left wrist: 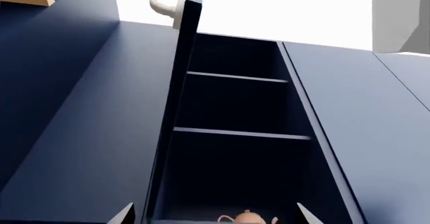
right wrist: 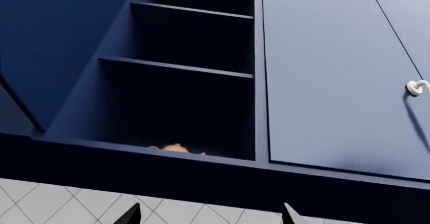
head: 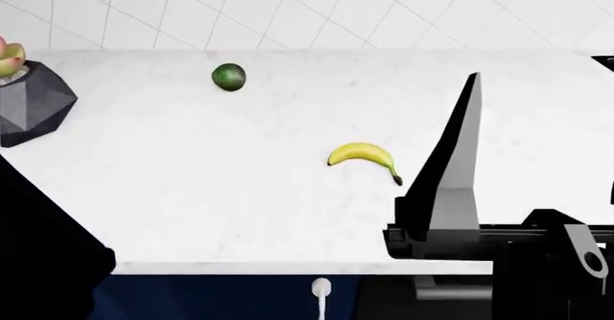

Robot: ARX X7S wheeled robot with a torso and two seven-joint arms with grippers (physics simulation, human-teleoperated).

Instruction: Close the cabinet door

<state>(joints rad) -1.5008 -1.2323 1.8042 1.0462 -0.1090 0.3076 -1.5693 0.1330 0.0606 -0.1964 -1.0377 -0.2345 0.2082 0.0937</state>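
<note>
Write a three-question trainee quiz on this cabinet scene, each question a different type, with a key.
1. True or false: the cabinet door is fully shut.
2. Multiple choice: which fruit lies nearest the counter's front edge? A) banana B) avocado C) the fruit in the grey bowl
3. Fill in: inside the open cabinet, ___ shelves show above the small orange object.

Key: 1 false; 2 A; 3 two.

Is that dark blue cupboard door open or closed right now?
Open. The dark blue cabinet door stands swung out edge-on, exposing the bare upper shelves inside, with a small orange teapot-like object at the bottom.
</note>
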